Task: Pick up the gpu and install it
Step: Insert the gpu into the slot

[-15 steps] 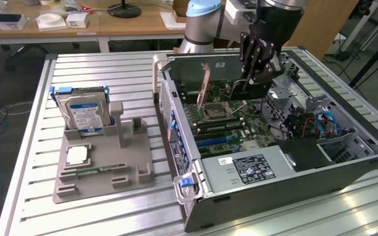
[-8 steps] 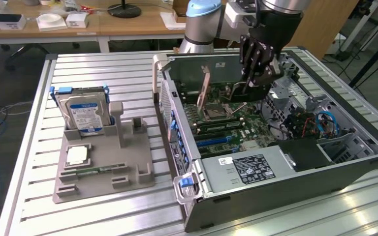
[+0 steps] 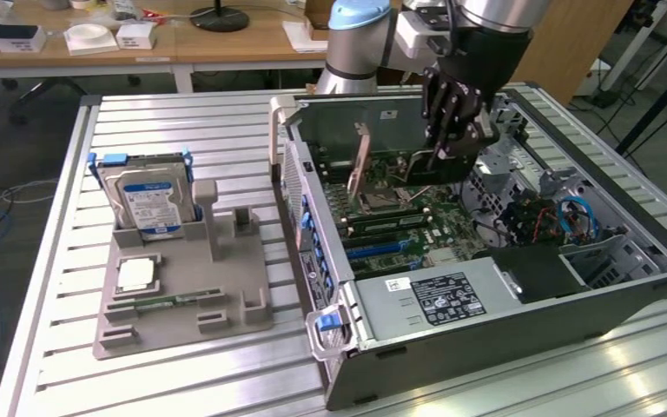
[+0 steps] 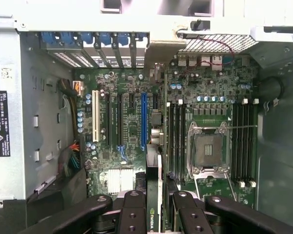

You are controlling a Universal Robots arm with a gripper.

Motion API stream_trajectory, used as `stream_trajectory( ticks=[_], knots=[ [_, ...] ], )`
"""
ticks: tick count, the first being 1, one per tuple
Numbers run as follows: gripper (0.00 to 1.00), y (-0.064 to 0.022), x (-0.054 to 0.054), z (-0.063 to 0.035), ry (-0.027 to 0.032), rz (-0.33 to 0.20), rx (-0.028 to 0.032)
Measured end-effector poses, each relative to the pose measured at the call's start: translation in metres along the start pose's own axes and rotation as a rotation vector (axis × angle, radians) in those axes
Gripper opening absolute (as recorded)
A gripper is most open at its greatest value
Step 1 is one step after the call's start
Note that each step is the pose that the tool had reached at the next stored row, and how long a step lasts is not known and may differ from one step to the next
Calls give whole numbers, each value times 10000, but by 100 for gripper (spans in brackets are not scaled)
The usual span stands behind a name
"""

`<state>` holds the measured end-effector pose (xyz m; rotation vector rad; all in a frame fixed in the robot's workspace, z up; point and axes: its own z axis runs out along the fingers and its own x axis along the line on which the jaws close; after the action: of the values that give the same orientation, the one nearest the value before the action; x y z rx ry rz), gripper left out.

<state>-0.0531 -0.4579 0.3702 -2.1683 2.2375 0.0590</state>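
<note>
The gpu (image 4: 154,195) stands edge-on, clamped between the narrow jaws, above the motherboard (image 4: 132,122).

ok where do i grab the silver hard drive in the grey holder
Grip the silver hard drive with the blue-white label by its upper part, from straight above, across its two broad faces. It stands upright with its lower end sunk in the grey plastic holder, so probably only the top is free.

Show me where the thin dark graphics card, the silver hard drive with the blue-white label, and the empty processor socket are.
Thin dark graphics card (image 4: 154,195): wrist view, its edge between the hand's fingers.
Silver hard drive with blue-white label (image 3: 148,201): exterior view, label face.
Empty processor socket (image 4: 208,148): wrist view, socket centre.
</note>
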Motion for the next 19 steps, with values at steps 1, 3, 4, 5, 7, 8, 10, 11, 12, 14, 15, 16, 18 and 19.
stream_trajectory(
  ticks=[1,3,4,5,7,8,10,11,12,14,15,16,18,19],
  knots=[
    [26,4,2,17,0,2,0],
    [26,10,6,49,-1,8,1],
    [26,14,8,63,0,11,1],
    [26,21,12,79,0,16,0],
    [26,42,19,115,0,25,1],
    [26,50,22,134,1,29,1],
    [26,67,26,171,0,38,2],
    [26,74,29,189,0,42,2],
    [26,80,33,207,0,45,2],
    [26,97,41,242,-1,49,2],
    [26,101,46,262,-1,49,2],
    [26,103,51,279,-1,48,2],
    [26,106,61,314,0,50,2],
    [26,108,67,332,0,51,2]
  ],
)
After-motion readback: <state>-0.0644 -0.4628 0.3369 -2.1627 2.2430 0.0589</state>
